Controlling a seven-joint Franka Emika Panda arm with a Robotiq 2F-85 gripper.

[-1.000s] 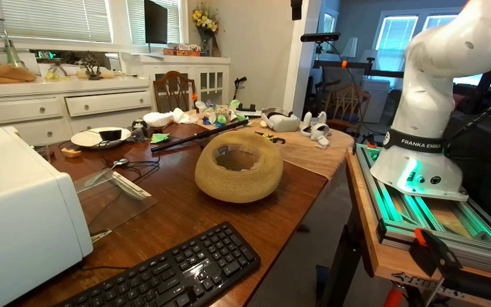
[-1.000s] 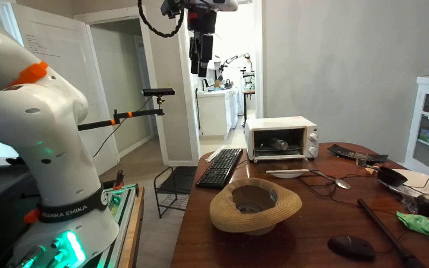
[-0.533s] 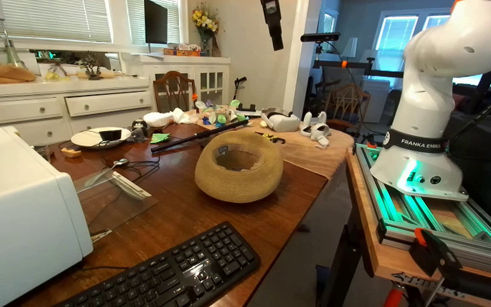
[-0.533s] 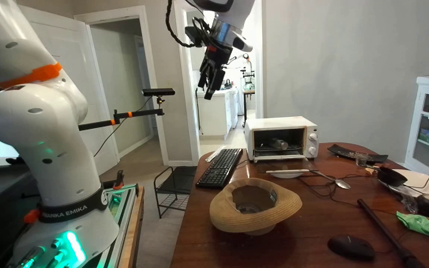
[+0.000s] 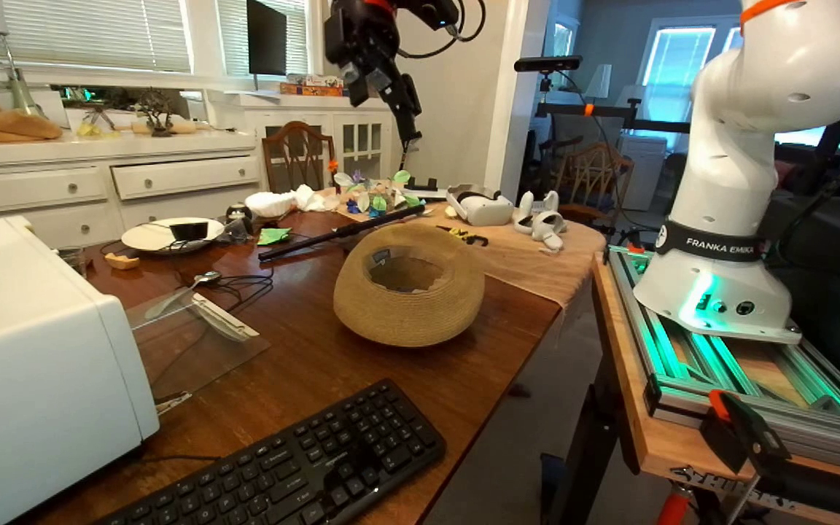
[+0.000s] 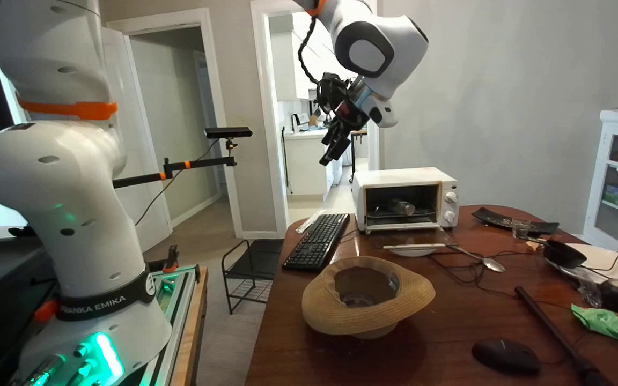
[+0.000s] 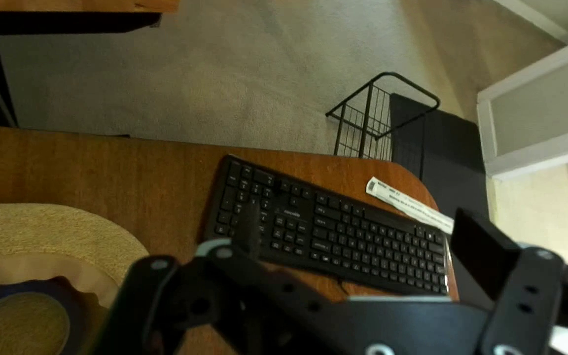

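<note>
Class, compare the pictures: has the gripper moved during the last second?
Yes. In an exterior view, the gripper has moved downward and rightward across the picture, closer to the unmoved white toaster oven.

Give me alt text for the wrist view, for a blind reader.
The robot's open, empty tool spans the bottom, partly covering a black keyboard on a wooden table. Part of an upturned straw hat shows at lower left; a black rack stands on the floor beyond the table.

blinds (image 5: 99, 36) bright | robot base (image 5: 712, 299) glowing green | wrist view dim, pincer (image 7: 362, 239) blurred
</note>
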